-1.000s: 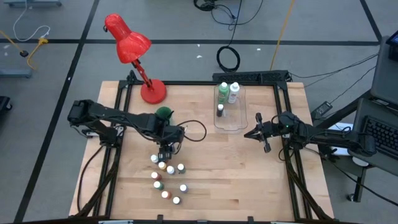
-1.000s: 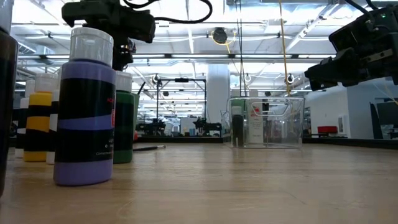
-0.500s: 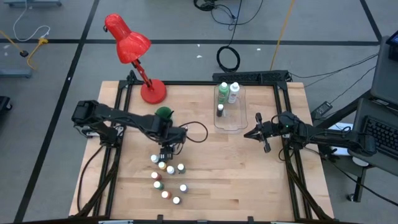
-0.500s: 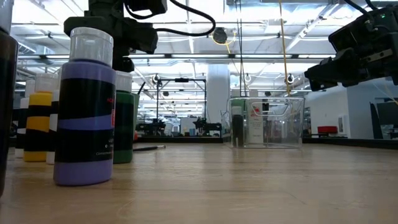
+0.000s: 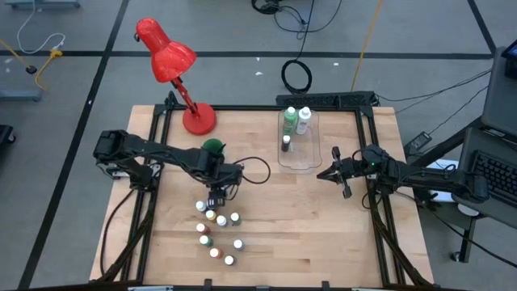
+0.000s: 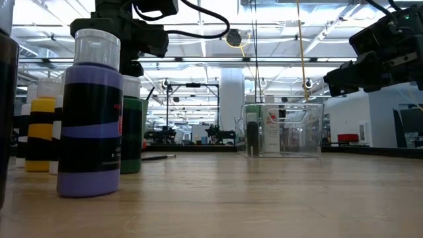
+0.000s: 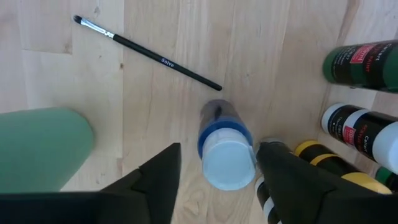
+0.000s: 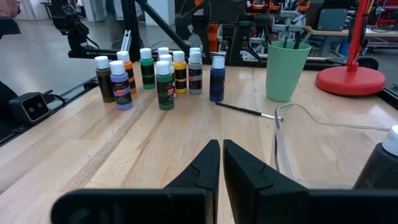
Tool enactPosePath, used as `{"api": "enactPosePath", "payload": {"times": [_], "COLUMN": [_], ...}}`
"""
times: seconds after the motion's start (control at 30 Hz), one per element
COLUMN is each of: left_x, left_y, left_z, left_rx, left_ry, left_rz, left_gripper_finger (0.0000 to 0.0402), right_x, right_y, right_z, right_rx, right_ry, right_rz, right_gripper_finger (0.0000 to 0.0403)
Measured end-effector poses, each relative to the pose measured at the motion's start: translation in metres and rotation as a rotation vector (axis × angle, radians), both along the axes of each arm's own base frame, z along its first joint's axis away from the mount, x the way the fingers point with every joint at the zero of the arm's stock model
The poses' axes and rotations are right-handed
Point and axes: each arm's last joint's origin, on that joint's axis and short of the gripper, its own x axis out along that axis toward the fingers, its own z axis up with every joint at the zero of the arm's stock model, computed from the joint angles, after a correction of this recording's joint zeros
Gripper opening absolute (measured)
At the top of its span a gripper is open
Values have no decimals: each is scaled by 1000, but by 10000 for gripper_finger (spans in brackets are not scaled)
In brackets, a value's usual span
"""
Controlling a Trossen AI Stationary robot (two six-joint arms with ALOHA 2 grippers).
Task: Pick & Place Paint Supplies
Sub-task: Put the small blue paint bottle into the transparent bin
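Note:
Several small white-capped paint bottles (image 5: 220,230) stand in a cluster on the near left of the table. My left gripper (image 5: 216,194) hangs over the cluster's far end. It is open, with one finger on either side of an upright blue bottle (image 7: 225,155); I cannot tell whether a finger touches the bottle. A thin dark brush (image 7: 146,53) lies flat on the wood beside the bottle. My right gripper (image 5: 327,174) is shut and empty, above the table just right of the clear bin (image 5: 297,153). The bin holds a green bottle (image 5: 289,121), a white bottle (image 5: 304,120) and a small dark bottle (image 5: 286,144).
A green cup (image 5: 212,147) stands just beyond my left gripper, and a red desk lamp (image 5: 174,65) at the far left. A cable (image 5: 257,170) loops between the cup and the bin. Bare wood lies in the middle and near right.
My left gripper has come down a little over the far end of the bottle cluster, then held still. My right arm has kept still.

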Motion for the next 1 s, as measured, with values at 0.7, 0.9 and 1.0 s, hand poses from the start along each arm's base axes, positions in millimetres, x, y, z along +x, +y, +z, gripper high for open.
{"api": "enactPosePath", "payload": {"times": [0.7,0.9,1.0], "left_x": [9,33,50], "left_y": [-6,4,13], "left_z": [23,92,125], "left_rx": [35,65,149], "left_ry": [-66,-278,-376], "left_rz": [-161,-173,-165], "left_gripper_finger": [96,96,96], "right_x": [0,0,0], "right_y": [0,-2,-2], "right_z": [0,0,0], "right_rx": [-10,-4,-3], "right_ry": [-1,-1,-1], "right_rz": [-7,-78,-83], "right_gripper_finger": [16,16,16]}}
